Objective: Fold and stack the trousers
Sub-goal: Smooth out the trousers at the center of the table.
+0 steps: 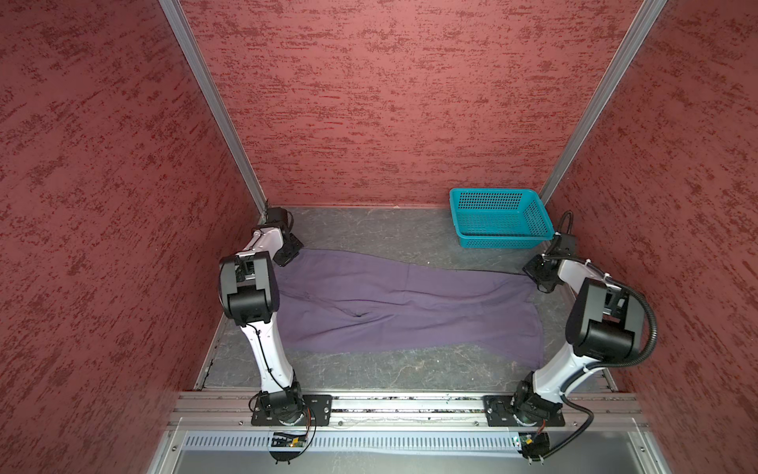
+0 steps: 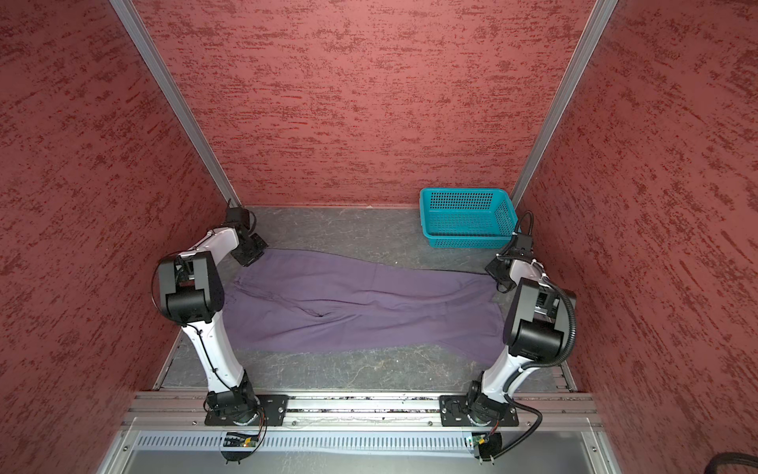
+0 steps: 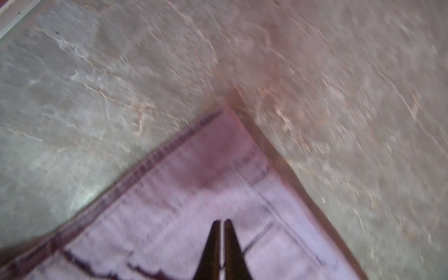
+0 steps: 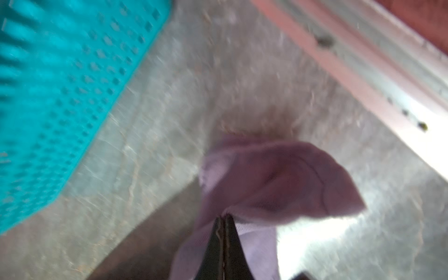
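Trousers lie left-right; right end effector pinches far hem corner; left end effector nearly closed at far waist corner, grip unclear.

trousers: waist end mostly visible, its edge overlapped by left arm in both top views
basket: blurred in right wrist view, cut off by its edge

- Soft, even light is falling from overhead in both top views, keeping the red walls and the grey surface moderately bright.
- The arms are casting only faint shadows on the trousers.
- Motion blur is smearing both wrist views, and the holes of the basket are streaking.
- White glare is blowing out the surface beside the right gripper.
- A brownish shadow is edging the cloth beyond the left gripper.
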### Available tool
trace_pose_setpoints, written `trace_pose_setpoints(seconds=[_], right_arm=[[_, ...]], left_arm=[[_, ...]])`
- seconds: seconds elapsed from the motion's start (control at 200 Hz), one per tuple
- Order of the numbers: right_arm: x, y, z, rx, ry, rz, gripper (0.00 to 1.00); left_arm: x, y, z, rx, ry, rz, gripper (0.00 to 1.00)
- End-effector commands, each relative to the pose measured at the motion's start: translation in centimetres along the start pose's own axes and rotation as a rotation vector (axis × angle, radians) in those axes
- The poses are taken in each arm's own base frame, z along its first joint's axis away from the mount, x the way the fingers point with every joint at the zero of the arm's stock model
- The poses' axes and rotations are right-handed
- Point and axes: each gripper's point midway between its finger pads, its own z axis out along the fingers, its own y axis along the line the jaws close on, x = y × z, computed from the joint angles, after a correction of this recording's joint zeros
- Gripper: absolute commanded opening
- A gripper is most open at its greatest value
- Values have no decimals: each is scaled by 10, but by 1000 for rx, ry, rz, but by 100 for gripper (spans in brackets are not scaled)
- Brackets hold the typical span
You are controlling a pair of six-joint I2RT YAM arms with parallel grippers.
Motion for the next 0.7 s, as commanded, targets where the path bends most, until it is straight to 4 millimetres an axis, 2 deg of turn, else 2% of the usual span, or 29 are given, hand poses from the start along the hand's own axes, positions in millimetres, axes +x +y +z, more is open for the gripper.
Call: trace_pose_setpoints(seconds=[0.0,0.075,0.135,0.25,0.456,0.496,0.516,0.546,0.581,0.631,0.691], right_arm=[[-14,10,-2,-34,-32,23,0],[-22,13,-4,-38,-50,31,0],[-31,19,-6,-55,-73,37,0],[-50,30,-7,-73,-109,32,0],[-69,23,13,9,-124,19,0],[-70,25,16,1,-122,21,12],[-71,27,16,-6,-124,21,21],[-72,29,16,-17,-123,23,34],[-73,33,14,-36,-124,23,44],[-71,38,9,-65,-122,26,49],[-66,40,1,-89,-118,32,50]], left_arm=[[13,-14,-19,34,-21,21,36],[28,-21,-24,39,-13,52,52],[38,-25,-25,37,-4,77,60],[52,-29,-21,27,26,106,67],[67,-31,-7,-6,73,135,86],[68,-32,-5,-12,78,144,93],[68,-32,-4,-15,80,147,96],[68,-31,-3,-23,83,156,99],[69,-30,-1,-34,87,164,99],[67,-31,2,-41,84,172,99],[64,-32,7,-46,79,178,99]])
